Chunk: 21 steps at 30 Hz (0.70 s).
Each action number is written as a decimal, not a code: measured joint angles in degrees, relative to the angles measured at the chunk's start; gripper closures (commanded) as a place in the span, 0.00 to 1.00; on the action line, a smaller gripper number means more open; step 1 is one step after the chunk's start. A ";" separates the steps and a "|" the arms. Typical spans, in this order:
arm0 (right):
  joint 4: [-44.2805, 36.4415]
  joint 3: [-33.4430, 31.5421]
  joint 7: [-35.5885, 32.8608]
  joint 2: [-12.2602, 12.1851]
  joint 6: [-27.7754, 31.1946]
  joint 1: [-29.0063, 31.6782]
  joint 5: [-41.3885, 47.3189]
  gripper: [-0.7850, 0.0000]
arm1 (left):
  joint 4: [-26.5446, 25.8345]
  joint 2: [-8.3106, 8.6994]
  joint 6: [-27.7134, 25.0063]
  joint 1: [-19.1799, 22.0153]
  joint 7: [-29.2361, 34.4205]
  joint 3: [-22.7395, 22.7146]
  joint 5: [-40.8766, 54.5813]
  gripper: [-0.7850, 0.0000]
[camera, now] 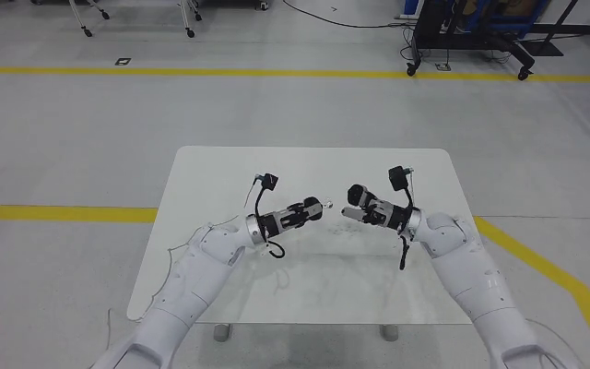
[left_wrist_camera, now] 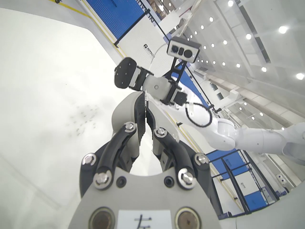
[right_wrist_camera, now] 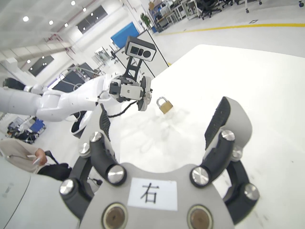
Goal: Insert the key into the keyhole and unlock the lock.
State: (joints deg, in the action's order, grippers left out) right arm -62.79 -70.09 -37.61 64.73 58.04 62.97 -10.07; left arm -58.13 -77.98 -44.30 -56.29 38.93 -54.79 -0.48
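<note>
Table (camera: 230,184) | right wrist view: padlock (right_wrist_camera: 165,105) on it | left pincer (left_wrist_camera: 144,104) closed

The top view looks steeply down from above the arms onto the white rectangular table (camera: 230,175). The wrist views sit close behind the left gripper (left_wrist_camera: 144,103) and the right gripper (right_wrist_camera: 164,110), facing each other across it.

Low in the left wrist view, a white sticker (left_wrist_camera: 144,219) on the base of the left pincer (left_wrist_camera: 143,103) bears one black handwritten character, cut off by the frame edge. A second sticker (right_wrist_camera: 152,193) on the right pincer (right_wrist_camera: 164,107) bears another. Upper left, a blue panel (left_wrist_camera: 110,1) carries small logo print.
</note>
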 measured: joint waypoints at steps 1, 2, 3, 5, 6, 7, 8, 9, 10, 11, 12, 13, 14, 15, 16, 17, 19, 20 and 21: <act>-0.41 -0.16 -3.05 -0.53 -0.03 -0.11 2.11 0.01 | -0.22 0.07 -0.34 0.01 0.99 0.18 -0.12 1.00; -0.89 0.03 -6.98 -1.15 -0.05 -0.18 4.95 0.09 | -0.49 0.13 -0.86 0.03 2.32 0.52 -0.10 1.00; -1.16 0.60 -9.27 -1.63 -0.05 -0.20 6.49 0.16 | -0.64 0.16 -1.24 0.06 3.32 0.82 0.07 1.00; -1.57 3.13 -10.72 -2.79 -0.04 -0.58 6.57 0.22 | -0.81 0.20 -2.11 0.23 5.54 1.53 0.68 1.00; -1.45 4.16 -9.85 -3.32 -0.04 -1.00 5.92 0.23 | -0.74 0.23 -2.36 0.35 6.20 1.70 0.91 1.00; -1.30 5.08 -9.05 -3.81 -0.04 -1.44 5.73 0.23 | -0.62 0.25 -2.54 0.48 6.54 1.79 1.11 1.00; -1.36 6.37 -8.63 -4.37 -0.04 -1.94 6.03 0.27 | -0.44 0.29 -2.74 0.61 6.67 1.84 1.23 1.00; -1.54 7.37 -8.58 -4.76 -0.04 -2.25 6.64 0.35 | -0.32 0.32 -2.89 0.70 6.67 1.86 1.23 1.00; -1.77 8.34 -8.61 -5.15 -0.04 -2.51 7.49 0.40 | -0.22 0.35 -3.08 0.77 6.63 1.88 1.22 1.00; -2.03 9.56 -8.66 -5.65 -0.04 -2.83 8.73 0.43 | -0.12 0.38 -3.34 0.83 6.62 1.93 1.25 1.00; -2.18 10.43 -8.68 -6.02 -0.04 -3.06 9.63 0.50 | -0.07 0.41 -3.54 0.86 6.66 1.98 1.37 1.00; -2.34 11.25 -8.69 -6.37 -0.04 -3.29 10.51 0.53 | -0.02 0.42 -3.72 0.88 6.77 2.08 1.61 1.00; -2.51 12.26 -8.69 -6.82 -0.04 -3.60 11.53 0.55 | 0.05 0.42 -3.89 0.90 7.03 2.24 2.09 1.00; -2.62 12.98 -8.69 -7.14 -0.04 -3.83 12.20 0.57 | 0.10 0.43 -3.95 0.96 7.28 2.36 2.37 1.00; -2.70 13.65 -8.69 -7.44 -0.04 -4.07 12.85 0.62 | 0.16 0.44 -3.97 1.04 7.48 2.48 2.57 1.00; -2.73 14.45 -8.69 -7.83 -0.04 -4.40 13.61 0.64 | 0.23 0.46 -3.98 1.13 7.64 2.61 2.73 1.00; -2.69 15.60 -8.68 -8.47 -0.04 -5.00 14.65 0.72 | 0.33 0.49 -4.04 1.26 7.72 2.79 2.92 1.00; -2.68 16.01 -8.68 -8.73 -0.04 -5.24 15.01 0.72 | 0.36 0.50 -4.10 1.31 7.74 2.86 2.97 1.00; -2.68 16.40 -8.68 -8.98 -0.04 -5.46 15.34 0.72 | 0.38 0.52 -4.17 1.35 7.74 2.92 3.03 1.00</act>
State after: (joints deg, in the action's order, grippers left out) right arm -65.47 -53.68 -46.29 55.74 58.00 57.51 5.27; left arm -57.75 -77.46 -48.47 -54.94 46.67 -51.86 2.55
